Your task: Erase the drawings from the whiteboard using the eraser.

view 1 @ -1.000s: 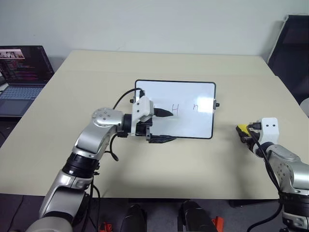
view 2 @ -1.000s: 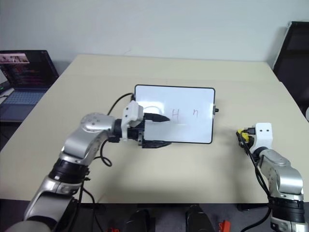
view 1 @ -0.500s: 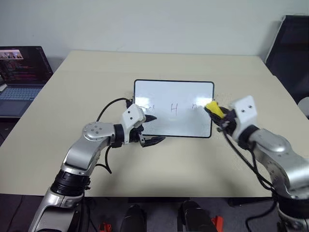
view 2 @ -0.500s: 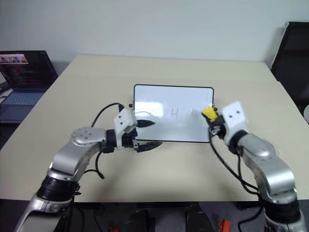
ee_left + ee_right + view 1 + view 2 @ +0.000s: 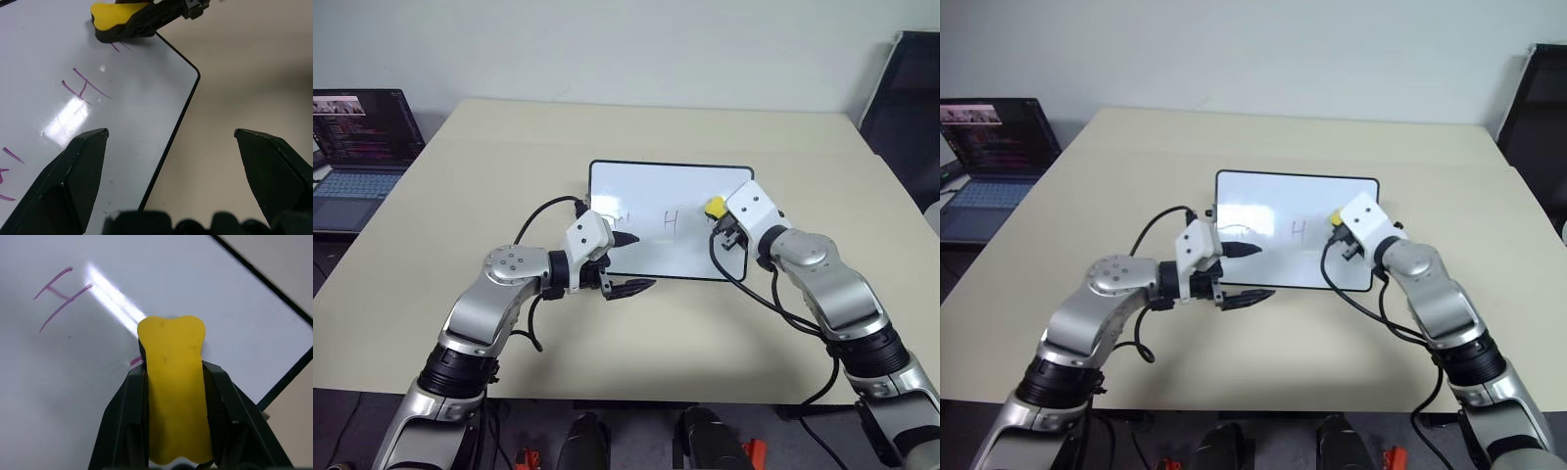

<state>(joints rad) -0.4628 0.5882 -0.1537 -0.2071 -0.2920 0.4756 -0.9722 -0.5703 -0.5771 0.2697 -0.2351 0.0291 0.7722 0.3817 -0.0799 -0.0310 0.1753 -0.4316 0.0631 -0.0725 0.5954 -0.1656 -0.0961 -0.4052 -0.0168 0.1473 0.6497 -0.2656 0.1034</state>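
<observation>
The whiteboard lies flat in the middle of the table. On it are the drawings: an "H" in the centre and a faint mark to its left. My right gripper is shut on the yellow eraser. The eraser's tip rests on the board's right part, over the right-hand mark, of which a short stroke still shows. My left gripper is open at the board's near left edge, with one finger over the board and the other over the table.
An open laptop sits off the table's far left corner. A black chair stands at the far right. The beige table has bare room all round the board. Black cables hang from both wrists.
My right arm has swung left and up from the table's right side, its wrist rolling, and has brought the eraser onto the board's right part. The left gripper stays at the board's near edge.
</observation>
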